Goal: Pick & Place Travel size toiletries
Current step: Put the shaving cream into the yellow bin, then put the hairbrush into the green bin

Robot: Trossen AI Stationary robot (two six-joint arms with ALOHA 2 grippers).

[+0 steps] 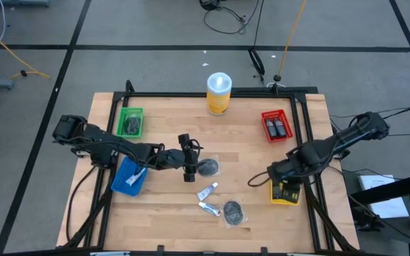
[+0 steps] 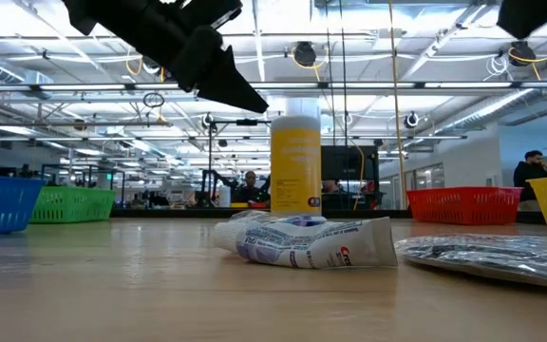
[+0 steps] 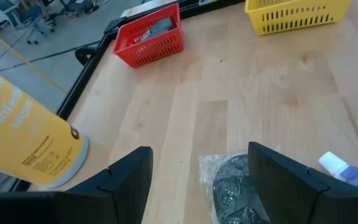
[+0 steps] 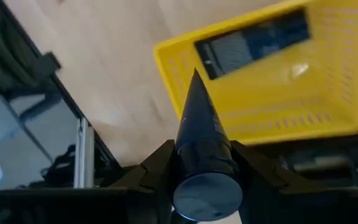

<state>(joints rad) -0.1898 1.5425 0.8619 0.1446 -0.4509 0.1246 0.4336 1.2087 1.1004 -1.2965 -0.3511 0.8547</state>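
1. We see only the lower part of the yellow canister (image 3: pixel 23 143) in the left wrist view; the picture's edge cuts off its top.
2. Beside that canister, the round dark packet (image 3: pixel 238 190) is cut off at the picture's edge.
3. The items inside the green bin (image 1: pixel 130 123), well left of the canister, are too small to tell.
4. In the right wrist view, the yellow bin (image 4: pixel 272 81) is blurred, its contents unclear.

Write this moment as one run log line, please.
left gripper: open, above dark round packet | right gripper: shut on black tube, above yellow bin
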